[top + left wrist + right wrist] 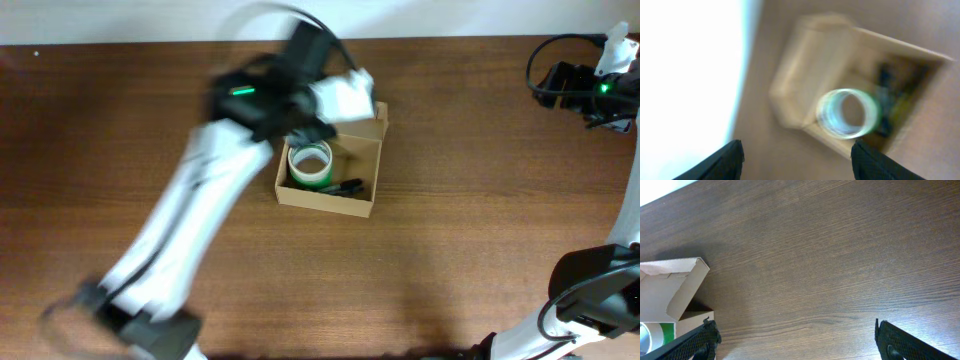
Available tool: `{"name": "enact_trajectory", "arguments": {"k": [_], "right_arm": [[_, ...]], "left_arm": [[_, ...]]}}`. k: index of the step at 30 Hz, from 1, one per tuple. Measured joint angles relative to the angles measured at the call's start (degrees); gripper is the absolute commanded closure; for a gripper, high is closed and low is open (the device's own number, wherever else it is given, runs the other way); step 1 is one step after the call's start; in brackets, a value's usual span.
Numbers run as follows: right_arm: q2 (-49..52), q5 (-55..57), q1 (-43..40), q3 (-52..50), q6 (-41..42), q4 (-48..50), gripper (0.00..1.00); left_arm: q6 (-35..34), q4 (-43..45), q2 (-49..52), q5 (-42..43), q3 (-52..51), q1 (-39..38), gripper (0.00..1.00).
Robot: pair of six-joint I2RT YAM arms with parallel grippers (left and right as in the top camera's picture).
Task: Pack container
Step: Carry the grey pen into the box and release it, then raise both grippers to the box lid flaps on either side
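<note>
The container [328,172], a small tan cardboard box, plain and unmarked, sits open at about the centre of the dark wooden table [480,200] in the overhead view. Its hinged flap stands up along the 12 to 1 o'clock edge, with a folded tab at the corner. The walls are low and the inside is the same bare cardboard as the outside. A tape roll [310,164] with a white face and a green rim lies flat in the box toward 10 o'clock. A black pen-like object [346,187] lies along the wall at 5 o'clock. The left arm [190,230] comes in from 7 o'clock, heavily blurred. Its head is over the box's 11 o'clock corner, partly covering the flap. In the left wrist view the left gripper [799,161] has its jaws well apart with nothing between them. The box below it is smeared by blur, with the roll a pale ring and some dark shapes at 3 o'clock of it that cannot be made out. The right arm [600,290] is at the table's 3 to 4 o'clock edge, well apart from the box. In the right wrist view the right gripper [800,342] has its jaws spread wide over bare wood, holding nothing. The box's flap shows at 8 o'clock in that view.
</note>
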Motion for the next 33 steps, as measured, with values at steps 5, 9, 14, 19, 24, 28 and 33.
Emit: {"name": "enact_trajectory", "arguments": {"k": [5, 9, 14, 19, 24, 28, 33], "right_arm": [[0.00, -2.16, 0.00, 0.00, 0.55, 0.22, 0.01], [0.00, -7.06, 0.02, 0.00, 0.92, 1.36, 0.23], [0.00, -10.71, 0.76, -0.02, 1.62, 1.29, 0.96], [1.81, -12.09, 3.06, -2.93, 5.05, 1.86, 0.96], [9.99, -14.14, 7.02, -6.78, 6.58, 4.07, 0.96], [17.59, -16.13, 11.04, -8.26, 8.52, 7.15, 0.96], [23.76, -19.74, 16.63, -8.44, 11.08, 12.13, 0.96]], "left_arm": [[-11.69, 5.11, -12.48, -1.46, 0.94, 14.71, 0.57], [-23.69, 6.93, -13.86, 0.72, 1.14, 29.70, 0.95], [-32.20, 7.52, -6.62, 11.47, -3.30, 41.62, 0.98], [-34.97, 8.46, 4.83, 22.38, -7.06, 43.04, 0.98], [-35.89, 8.79, 13.40, 29.94, -7.56, 41.75, 0.98], [-36.02, 9.20, 17.75, 32.41, -7.56, 39.95, 0.98], [-36.20, 10.32, 22.58, 34.27, -7.56, 37.35, 0.98]]}}
